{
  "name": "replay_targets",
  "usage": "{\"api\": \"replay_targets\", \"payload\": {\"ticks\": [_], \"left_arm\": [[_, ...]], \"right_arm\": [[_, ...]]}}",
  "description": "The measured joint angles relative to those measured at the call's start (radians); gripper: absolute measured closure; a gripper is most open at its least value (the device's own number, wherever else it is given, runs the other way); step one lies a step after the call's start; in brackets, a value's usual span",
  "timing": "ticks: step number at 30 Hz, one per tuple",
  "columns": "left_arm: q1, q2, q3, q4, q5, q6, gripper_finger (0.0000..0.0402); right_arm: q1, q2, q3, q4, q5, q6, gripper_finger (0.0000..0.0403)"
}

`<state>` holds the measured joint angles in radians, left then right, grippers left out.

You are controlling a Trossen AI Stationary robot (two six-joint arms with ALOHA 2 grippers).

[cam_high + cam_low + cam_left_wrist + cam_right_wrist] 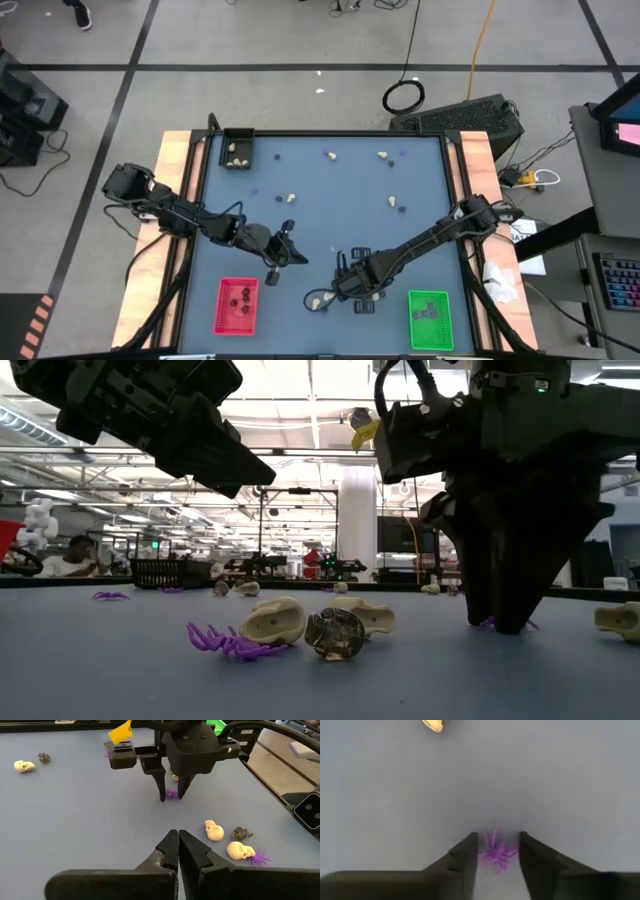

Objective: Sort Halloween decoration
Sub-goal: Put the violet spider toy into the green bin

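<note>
1. The right gripper (496, 857) stands tips-down on the blue-grey table (330, 200), fingers parted and straddling a flat purple plastic spider (496, 854), not yet gripped.
2. The left gripper (178, 851), fingers pressed together and empty, hovers nearby.
3. Two cream-white skulls (214, 830) and a dark lump (242, 833) lie beside; nothing blocks the pinch.

- Both arms are dark, nearly black, built of slim links joined by chunky rounded joints, seen from above.
- The right gripper (171, 795) has a blocky black housing with a crossbar, and two narrow fingers (162, 787) that taper to points.
- A yellow tag (120, 732) sticks out beside that housing.
- The left gripper (178, 836) carries matte black, wedge-shaped fingers with angular, stepped edges.
- A black cable loops above the right gripper's housing.
</note>
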<state>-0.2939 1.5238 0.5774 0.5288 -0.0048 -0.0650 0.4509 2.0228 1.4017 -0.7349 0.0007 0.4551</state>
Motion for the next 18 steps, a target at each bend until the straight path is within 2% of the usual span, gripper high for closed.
{"api": "replay_targets", "payload": {"ticks": [5,8,18], "left_arm": [[-0.001,0.0,0.0,0.0,0.0,0.0,0.0395],[-0.001,0.0,0.0,0.0,0.0,0.0,0.0395],[-0.001,0.0,0.0,0.0,0.0,0.0,0.0395]], "right_arm": [[-0.002,-0.002,-0.001,-0.002,-0.021,-0.019,0.036],[-0.002,-0.005,-0.002,-0.002,-0.029,-0.034,0.0395],[0.005,-0.041,-0.008,-0.004,-0.04,-0.047,0.0402]]}}
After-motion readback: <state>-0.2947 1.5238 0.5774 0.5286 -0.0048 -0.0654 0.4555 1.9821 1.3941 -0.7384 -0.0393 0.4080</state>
